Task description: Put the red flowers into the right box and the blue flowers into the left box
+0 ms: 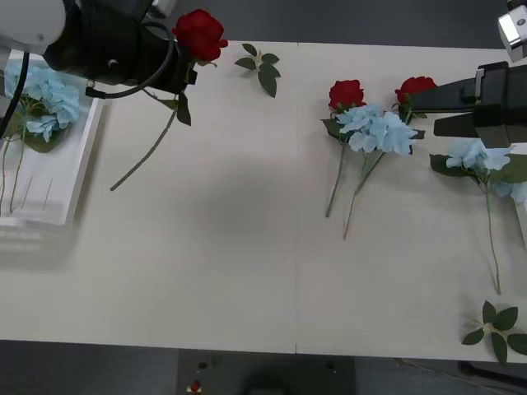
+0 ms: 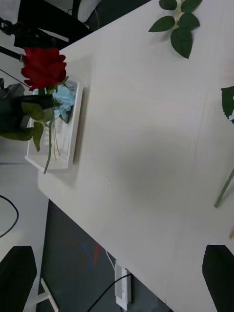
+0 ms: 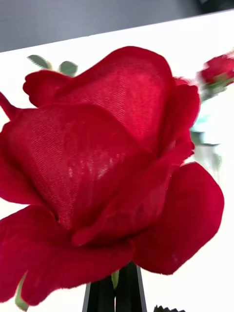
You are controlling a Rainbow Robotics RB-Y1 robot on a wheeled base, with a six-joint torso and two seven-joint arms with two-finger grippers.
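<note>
Aloft, left tool (image 1: 188, 70) pinching red rose (image 1: 200, 34)

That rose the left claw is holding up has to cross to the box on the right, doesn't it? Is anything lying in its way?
Yes. The left claw holds a red rose near the table's far left. Toward the right lie a leaf sprig, two red roses and blue flowers, and the right claw hovers there. Carried high, the rose probably clears the flowers.

lab/office | plain white table (image 1: 230, 271) | grey floor (image 2: 78, 263), cables
</note>
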